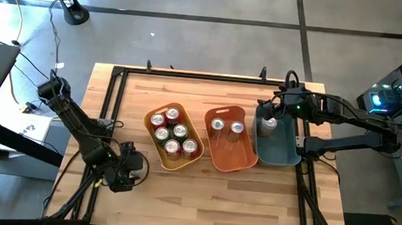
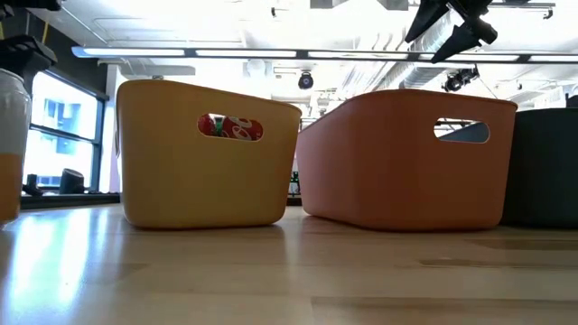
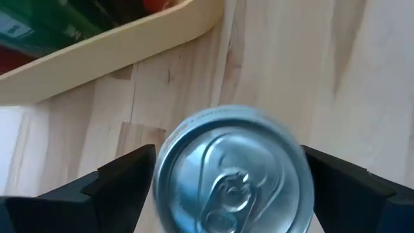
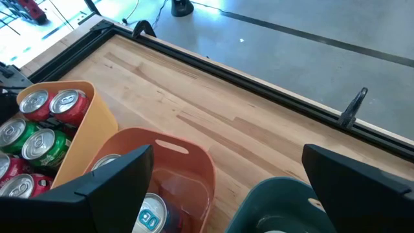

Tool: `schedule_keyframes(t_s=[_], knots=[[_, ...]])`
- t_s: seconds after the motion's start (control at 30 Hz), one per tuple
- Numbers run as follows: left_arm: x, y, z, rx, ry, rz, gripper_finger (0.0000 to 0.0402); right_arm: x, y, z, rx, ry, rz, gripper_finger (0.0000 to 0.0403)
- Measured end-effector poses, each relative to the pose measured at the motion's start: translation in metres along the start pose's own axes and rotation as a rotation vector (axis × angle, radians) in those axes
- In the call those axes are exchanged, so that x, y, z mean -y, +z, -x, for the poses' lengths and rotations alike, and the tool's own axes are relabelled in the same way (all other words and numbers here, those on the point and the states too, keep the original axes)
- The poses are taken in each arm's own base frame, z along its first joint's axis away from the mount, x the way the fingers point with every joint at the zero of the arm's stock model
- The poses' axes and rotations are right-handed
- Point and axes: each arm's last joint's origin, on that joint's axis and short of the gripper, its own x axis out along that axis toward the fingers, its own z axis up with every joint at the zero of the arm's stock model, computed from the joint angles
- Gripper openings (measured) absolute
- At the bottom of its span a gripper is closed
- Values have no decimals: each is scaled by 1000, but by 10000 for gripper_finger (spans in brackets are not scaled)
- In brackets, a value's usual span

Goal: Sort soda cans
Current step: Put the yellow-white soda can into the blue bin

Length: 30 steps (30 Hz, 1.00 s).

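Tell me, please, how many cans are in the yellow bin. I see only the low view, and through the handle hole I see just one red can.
Observer: The yellow bin holds six soda cans, some red and some green.
Operator: And the orange bin? Its wall hides the inside from me.
Observer: The orange bin holds two cans with silver tops.
Operator: Above which bin is the right gripper?
Observer: The right gripper hangs open above the far end of the teal bin, holding nothing.
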Motion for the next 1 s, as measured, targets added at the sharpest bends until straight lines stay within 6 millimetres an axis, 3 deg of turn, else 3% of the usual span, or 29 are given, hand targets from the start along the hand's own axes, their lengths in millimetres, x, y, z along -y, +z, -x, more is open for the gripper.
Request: schedule_keyframes(t_s=[0.1, 0.23, 0.37, 0.47, 0.6, 0.77, 0.87, 1.0], knots=[[0, 4, -1, -4, -24, 19, 337, 0, 0, 0, 0, 0, -4, 389], [-1, 4, -2, -47, -41, 66, 281, 0, 0, 0, -1, 1, 0, 389], [-2, 4, 4, -119, -91, 127, 280, 0, 3, 4, -1, 28, 8, 389], [-7, 10, 26, -158, -130, 149, 280, -4, 16, 20, 39, 139, 58, 389], [-26, 36, 75, 72, -162, 215, 280, -7, 40, 52, 150, 261, 59, 389], [-62, 56, 109, 343, -45, 247, 280, -7, 58, 80, 227, 357, 41, 389], [-75, 75, 112, 460, -2, 233, 280, -13, 58, 81, 238, 418, 14, 389], [-79, 117, 112, 672, -85, 214, 280, -30, 50, 64, 226, 449, 6, 389]])
